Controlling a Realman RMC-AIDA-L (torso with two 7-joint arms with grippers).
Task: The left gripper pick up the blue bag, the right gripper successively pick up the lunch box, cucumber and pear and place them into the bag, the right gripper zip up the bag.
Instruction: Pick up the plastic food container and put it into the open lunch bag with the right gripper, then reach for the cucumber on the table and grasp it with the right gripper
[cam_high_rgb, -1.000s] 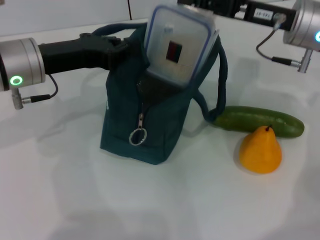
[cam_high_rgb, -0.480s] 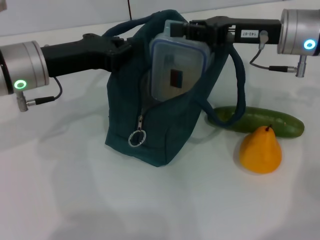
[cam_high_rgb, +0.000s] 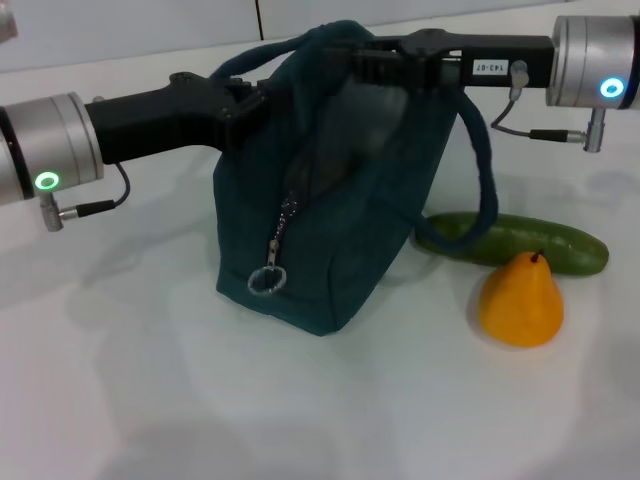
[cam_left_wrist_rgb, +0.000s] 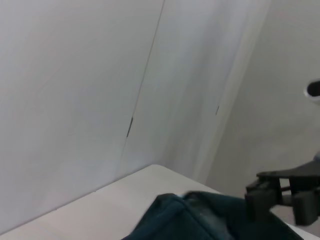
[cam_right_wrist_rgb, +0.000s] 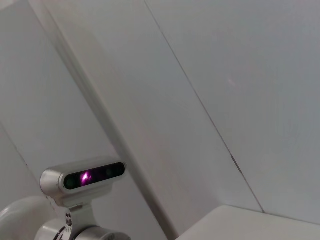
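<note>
The blue bag stands upright mid-table, its zipper ring pull hanging at the front. My left gripper comes in from the left and is shut on the bag's top left edge by a loop handle. My right gripper reaches in from the right and sits at the bag's open top. The lunch box is dimly visible, down inside the bag. The cucumber lies to the right of the bag, with the pear upright in front of it. The left wrist view shows the bag's top and the right gripper beyond it.
One bag handle hangs down the bag's right side, close to the cucumber's near end. The white table runs back to a pale wall. The right wrist view shows only the wall, a table corner and the left arm's wrist camera.
The lunch box has sunk from sticking out of the bag's top to mostly out of sight inside it. My right gripper has come to the bag's mouth. The bag has shifted slightly.
</note>
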